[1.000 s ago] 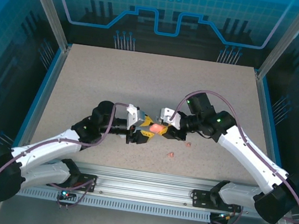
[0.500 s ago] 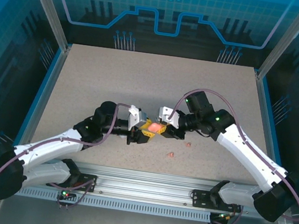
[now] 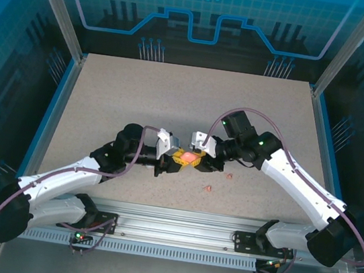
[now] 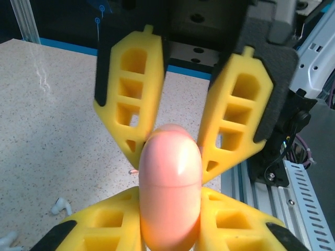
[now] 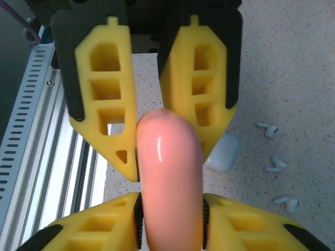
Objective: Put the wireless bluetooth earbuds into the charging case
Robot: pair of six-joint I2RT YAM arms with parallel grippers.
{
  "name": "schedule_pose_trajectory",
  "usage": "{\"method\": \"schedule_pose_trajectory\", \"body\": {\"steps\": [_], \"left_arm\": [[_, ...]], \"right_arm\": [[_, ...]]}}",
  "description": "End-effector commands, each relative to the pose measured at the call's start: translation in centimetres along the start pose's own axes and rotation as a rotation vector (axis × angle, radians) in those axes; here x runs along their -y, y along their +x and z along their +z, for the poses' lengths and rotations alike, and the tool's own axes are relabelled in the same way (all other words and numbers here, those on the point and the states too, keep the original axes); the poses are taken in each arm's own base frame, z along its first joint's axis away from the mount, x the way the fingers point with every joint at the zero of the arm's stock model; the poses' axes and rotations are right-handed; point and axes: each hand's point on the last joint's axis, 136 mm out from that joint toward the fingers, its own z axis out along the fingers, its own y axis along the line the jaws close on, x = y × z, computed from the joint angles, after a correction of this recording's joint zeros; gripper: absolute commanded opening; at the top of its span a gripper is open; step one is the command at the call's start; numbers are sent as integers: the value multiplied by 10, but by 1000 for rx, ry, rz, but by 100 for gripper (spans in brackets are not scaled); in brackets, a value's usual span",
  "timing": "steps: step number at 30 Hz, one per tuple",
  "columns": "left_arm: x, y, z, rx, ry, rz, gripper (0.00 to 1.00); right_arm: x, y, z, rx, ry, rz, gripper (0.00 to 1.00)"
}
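Note:
A closed salmon-pink charging case point(image 3: 188, 157) hangs above the table's middle, between both grippers, which meet tip to tip. My left gripper point(image 3: 180, 159) point(image 4: 170, 197) is shut on one end of the case point(image 4: 170, 183), its yellow fingers tight against both sides. From the opposite side my right gripper point(image 3: 197, 157) point(image 5: 171, 203) is opening around the other end of the case point(image 5: 168, 178), letting it go. Two pink earbuds point(image 3: 208, 188) point(image 3: 230, 176) lie on the table near the front. Three white earbuds point(image 5: 268, 128) point(image 5: 276, 163) point(image 5: 287, 202) lie beyond.
A white case point(image 5: 222, 153) rests on the table under the grippers. Another white earbud point(image 4: 60, 206) lies to the left below the case. The slotted metal rail point(image 3: 175, 234) runs along the near edge, and blue walls enclose the speckled table point(image 3: 140, 97).
My left gripper has shut on the pink case. The right gripper has begun to open around the case, its arm shifting slightly left.

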Motion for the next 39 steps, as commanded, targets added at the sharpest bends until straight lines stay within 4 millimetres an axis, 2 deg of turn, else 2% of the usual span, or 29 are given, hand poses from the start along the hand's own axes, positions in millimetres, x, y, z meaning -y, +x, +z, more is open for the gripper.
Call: {"method": "schedule_pose_trajectory", "body": {"steps": [1,7,11,29,39], "left_arm": [[7,-9,1,18,28,24,18],[5,-8,2,16,25,16,15],[5,-9,4,24,31,17,15],[8,-12,5,30,42,18,14],[9,-10,6,23,43,17,14]], "right_arm": [[0,-5,-7,4,13,12,44],[3,-8,-26,81,113,7,71],[4,-13,-33,129,157,7,82],[16,-15,-16,83,172,30,80],[30,-11,-29,58,254,62,77]]}}
